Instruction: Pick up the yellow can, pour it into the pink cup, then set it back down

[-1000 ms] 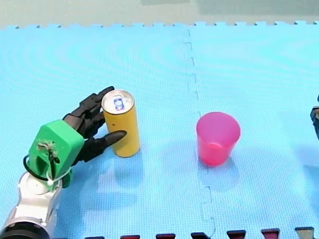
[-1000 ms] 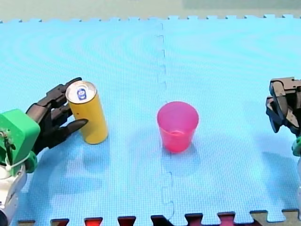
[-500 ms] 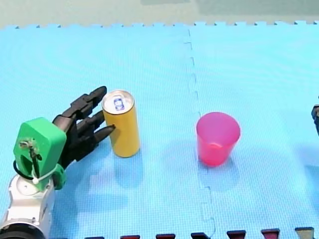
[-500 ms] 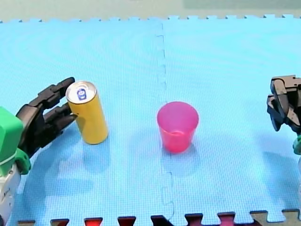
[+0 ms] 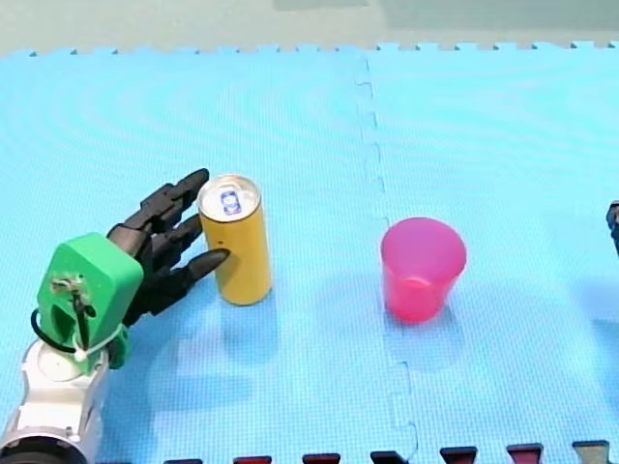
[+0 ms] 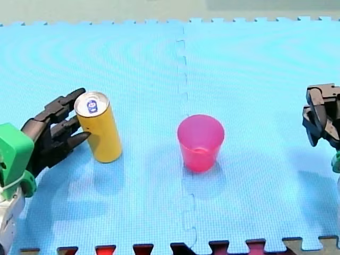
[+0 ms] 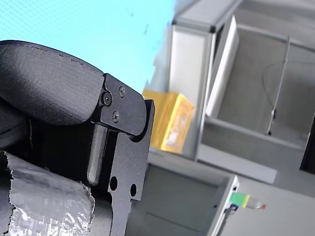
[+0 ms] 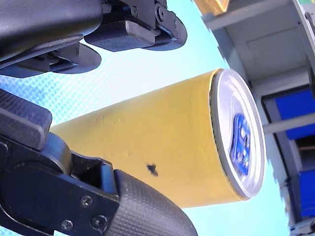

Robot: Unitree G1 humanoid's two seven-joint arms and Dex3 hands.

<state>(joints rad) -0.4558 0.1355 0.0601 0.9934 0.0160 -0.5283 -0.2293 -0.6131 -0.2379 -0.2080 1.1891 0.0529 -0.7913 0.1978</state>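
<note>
On the left half of the blue foam mat (image 5: 290,126), in the first head view, the yellow can (image 5: 237,242) stands upright, well clear of the left edge and to the left of the seam that runs from the far edge to the near edge. The left hand (image 5: 160,249) comes in from the near left corner on a forearm with a green wrist block (image 5: 89,290) and reaches toward the can's left side. Its fingers are stretched out and uncurled. Two lie just beside the can's upper part, and the thumb (image 5: 208,261) points at the can's side lower down. I cannot tell whether its tip touches the can. The hand has hold of nothing. The pink cup (image 5: 423,268) stands upright just right of the seam, well apart from the can.

In the second head view, the right hand (image 6: 322,114) hangs at the mat's right edge, far from both things, fingers curled in and holding nothing.

In the first wrist view, a black hand casing (image 7: 64,93) with grey tape (image 7: 44,196) wrapped below it is seen against grey shelving (image 7: 236,98) and a yellow box (image 7: 170,120).

In the second wrist view, the can's silver top with its blue tab faces outward. The left hand's black fingers (image 8: 133,24) lie along one side of the can with mat showing between, and the thumb lies on the other side.
</note>
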